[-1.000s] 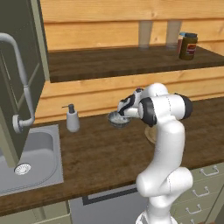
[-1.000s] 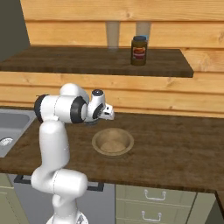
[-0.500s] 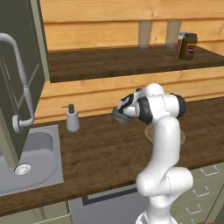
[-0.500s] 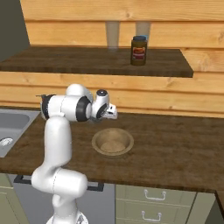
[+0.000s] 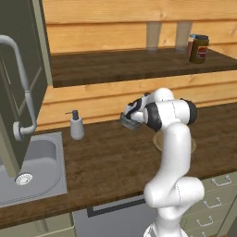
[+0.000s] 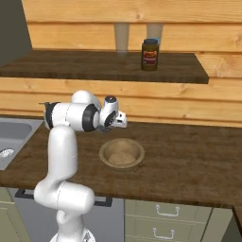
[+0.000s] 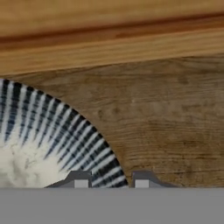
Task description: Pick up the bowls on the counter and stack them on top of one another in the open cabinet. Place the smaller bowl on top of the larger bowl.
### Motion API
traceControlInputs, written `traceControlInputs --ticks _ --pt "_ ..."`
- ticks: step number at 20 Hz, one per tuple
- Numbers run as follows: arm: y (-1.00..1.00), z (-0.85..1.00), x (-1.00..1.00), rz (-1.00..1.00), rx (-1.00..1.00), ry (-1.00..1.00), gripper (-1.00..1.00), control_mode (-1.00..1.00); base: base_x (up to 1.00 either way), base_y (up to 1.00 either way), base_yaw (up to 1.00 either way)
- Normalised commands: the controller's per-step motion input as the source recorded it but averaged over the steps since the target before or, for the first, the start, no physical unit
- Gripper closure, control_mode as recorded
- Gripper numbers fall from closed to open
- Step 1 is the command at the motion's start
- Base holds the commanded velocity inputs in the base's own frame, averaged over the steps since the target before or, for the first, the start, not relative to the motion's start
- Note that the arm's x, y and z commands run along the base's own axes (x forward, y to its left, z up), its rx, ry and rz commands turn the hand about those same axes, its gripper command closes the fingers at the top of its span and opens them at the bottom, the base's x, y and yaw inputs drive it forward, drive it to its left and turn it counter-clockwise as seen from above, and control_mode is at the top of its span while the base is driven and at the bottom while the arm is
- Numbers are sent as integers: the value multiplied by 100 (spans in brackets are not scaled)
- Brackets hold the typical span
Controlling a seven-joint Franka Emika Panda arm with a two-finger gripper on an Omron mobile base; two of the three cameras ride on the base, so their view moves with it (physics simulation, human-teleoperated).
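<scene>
The smaller bowl (image 5: pixel 128 121), dark grey-blue with a striped wall and pale speckled inside (image 7: pixel 48 135), is tipped and raised off the counter (image 5: pixel 102 157) near the plank wall. My gripper (image 5: pixel 133 115) (image 7: pixel 111 183) reaches over its right rim, with one fingertip inside the bowl and one outside. The jaws stand narrow around the rim and pinch it. The larger bowl (image 6: pixel 121 153), wide and brown, rests on the counter just right of my hand, and my arm partly hides the larger bowl (image 5: pixel 191 144) in the left base view. The olive-green door (image 5: pixel 18 65) of the open cabinet hangs at far left.
A grey sink (image 5: pixel 34 166) is set into the counter at left, with a soap dispenser (image 5: pixel 76 125) beside it. The door's curved grey tube handle (image 5: pixel 24 97) hangs above the sink. A dark wooden shelf (image 6: pixel 108 64) above the counter carries a jar (image 6: pixel 150 55). Low drawers (image 6: pixel 160 215) run below the counter.
The jaws have narrowed from wide open around the small bowl's rim. The hand has shifted slightly right along the wall. The brown bowl has not moved.
</scene>
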Motion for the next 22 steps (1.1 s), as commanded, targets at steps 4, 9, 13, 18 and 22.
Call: traceControlInputs --ticks 4,9,13,18,22 --pt "0 41 -13 0 0 -22 100 -100 0 0 0" --pt "0 59 -46 0 0 -36 100 -100 0 0 0" --pt "0 32 -82 0 0 -38 100 -100 0 0 0" --pt "0 45 -100 0 0 -41 100 -100 0 0 0" --pt "-23 78 -86 -5 2 -18 100 -100 0 0 0"
